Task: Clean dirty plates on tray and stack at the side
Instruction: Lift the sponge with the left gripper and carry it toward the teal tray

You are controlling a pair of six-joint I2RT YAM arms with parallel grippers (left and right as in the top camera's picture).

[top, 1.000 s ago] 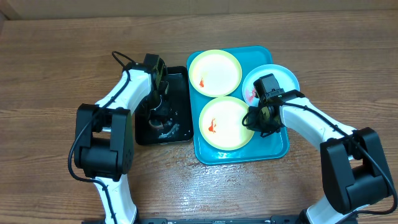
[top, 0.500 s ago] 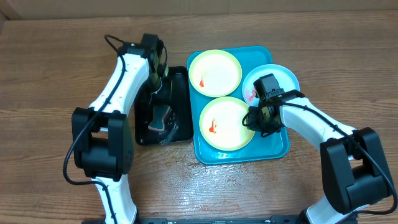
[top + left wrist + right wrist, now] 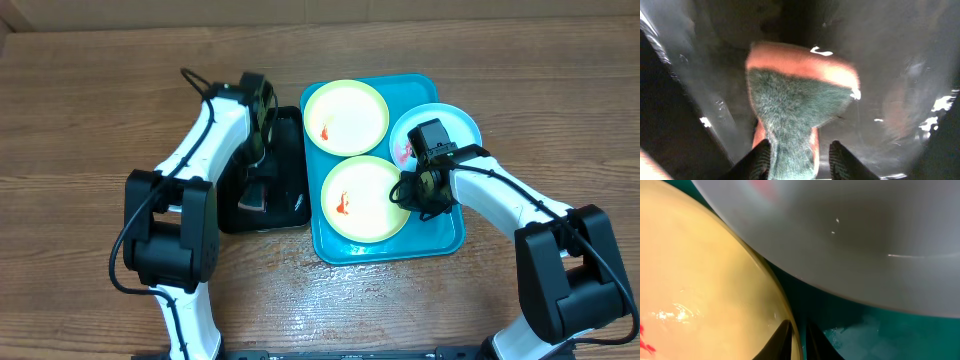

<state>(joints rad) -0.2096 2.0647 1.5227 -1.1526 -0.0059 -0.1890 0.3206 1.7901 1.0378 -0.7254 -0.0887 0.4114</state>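
Tray: the turquoise tray (image 3: 437,242) is set at table centre, with a black tray (image 3: 288,125) touching its left side.
Plates: the far yellow plate (image 3: 345,117) and the near yellow plate (image 3: 362,197) are lying flat in the turquoise tray. The white plate (image 3: 458,122) is resting across its right rim.
Soil: a red-orange smear is seen on each of the three plates.
Left gripper (image 3: 799,159): held over the black tray, jaws part-open. An orange sponge with a green scouring face (image 3: 795,100) is seen between the fingers, with a gap at one finger, so it is judged not clamped.
Right gripper (image 3: 797,341): jaws narrow, pinched on the right rim of the near yellow plate, beside the white plate.
Done: nothing is judged cleaned, and no plate is stacked at the side.
Left: all three plates are to be wiped and stacked.
Step in hand: judged as securing the near plate and readying the sponge.
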